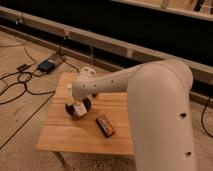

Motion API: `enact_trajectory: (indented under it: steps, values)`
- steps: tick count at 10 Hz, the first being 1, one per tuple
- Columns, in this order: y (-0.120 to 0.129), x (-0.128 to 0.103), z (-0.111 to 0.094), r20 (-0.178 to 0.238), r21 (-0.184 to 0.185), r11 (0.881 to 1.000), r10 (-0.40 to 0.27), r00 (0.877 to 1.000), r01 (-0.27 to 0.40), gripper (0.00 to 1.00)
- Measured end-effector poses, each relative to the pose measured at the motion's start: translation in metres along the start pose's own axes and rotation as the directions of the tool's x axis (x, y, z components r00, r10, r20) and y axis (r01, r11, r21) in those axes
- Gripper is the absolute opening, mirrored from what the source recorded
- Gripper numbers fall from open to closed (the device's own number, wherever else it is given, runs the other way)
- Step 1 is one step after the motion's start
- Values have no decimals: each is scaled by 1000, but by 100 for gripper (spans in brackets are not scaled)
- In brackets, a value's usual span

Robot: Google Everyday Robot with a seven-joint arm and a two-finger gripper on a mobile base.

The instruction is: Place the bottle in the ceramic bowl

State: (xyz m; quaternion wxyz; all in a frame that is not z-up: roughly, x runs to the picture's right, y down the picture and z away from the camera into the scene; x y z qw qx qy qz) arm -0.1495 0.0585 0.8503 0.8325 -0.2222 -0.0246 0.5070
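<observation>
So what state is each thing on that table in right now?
Bowl: upright on the table, partly hidden by the arm.
Bottle: white, over the bowl, at the claw.
Claw: down at the bowl.
Packet: lying flat, apart from the bowl.

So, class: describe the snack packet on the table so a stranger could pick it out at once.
Find the wooden table under the big white arm. The gripper hangs over the ceramic bowl at the table's middle. Just right of the bowl, nearer the front edge, lies the snack packet: flat, dark and rectangular with orange-red edging, where the bowl is round.
</observation>
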Motion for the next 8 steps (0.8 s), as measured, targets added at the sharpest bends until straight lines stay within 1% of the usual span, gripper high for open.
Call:
enact_trajectory:
  steps: [1,2,3,4,5,6,8]
  values:
    - [-12,1,-13,-1,23,1000,17,1000,-17,80]
    - [-22,5,-24,-18,47,998,37,999,-36,80]
    - [-33,11,-35,-45,75,995,64,997,-61,80]
    - [-50,19,-51,-90,121,987,112,990,-101,80]
    - [-58,24,-60,-113,145,982,141,984,-124,80]
    - [-70,29,-72,-138,173,971,192,972,-167,80]
    - [-77,32,-77,-148,186,964,217,965,-188,80]
